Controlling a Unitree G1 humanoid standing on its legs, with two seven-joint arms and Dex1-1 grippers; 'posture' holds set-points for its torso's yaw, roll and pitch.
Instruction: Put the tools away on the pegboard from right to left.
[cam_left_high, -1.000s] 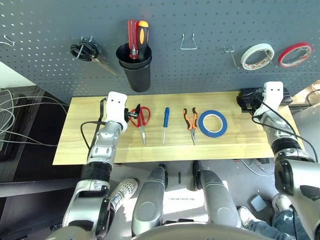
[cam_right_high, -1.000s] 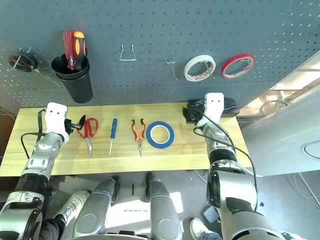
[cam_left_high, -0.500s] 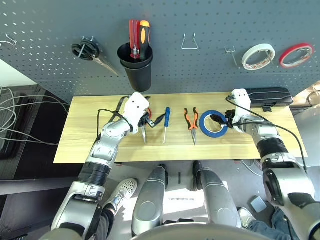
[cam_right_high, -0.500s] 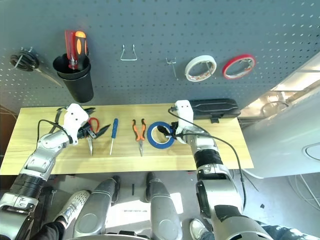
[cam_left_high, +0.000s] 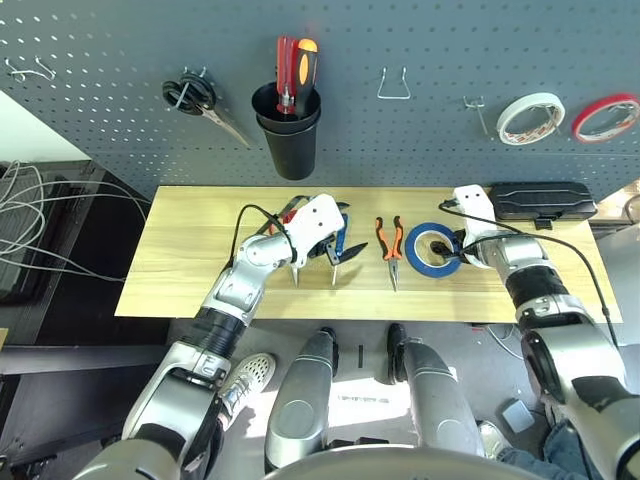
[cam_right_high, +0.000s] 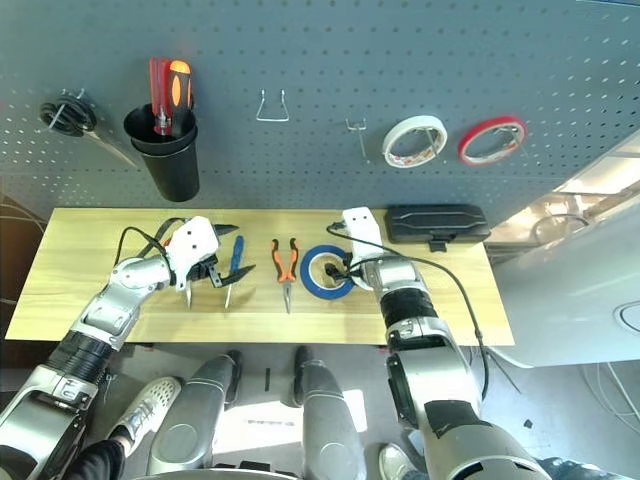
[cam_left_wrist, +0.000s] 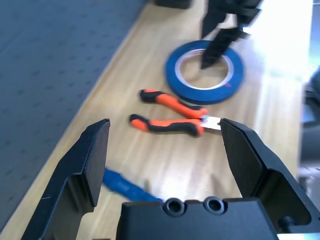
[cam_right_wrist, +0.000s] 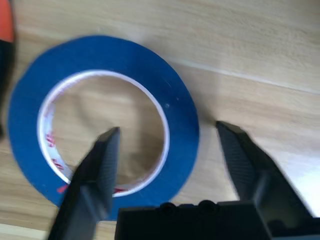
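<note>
One blue tape roll (cam_right_wrist: 183, 120) between the right gripper's (cam_right_wrist: 167, 135) parted fingers.

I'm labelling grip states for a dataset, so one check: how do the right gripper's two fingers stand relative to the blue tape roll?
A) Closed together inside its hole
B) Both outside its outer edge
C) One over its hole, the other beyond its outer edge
C: the right gripper is open, one finger over the hole of the blue tape roll, the other past its rim.
</note>
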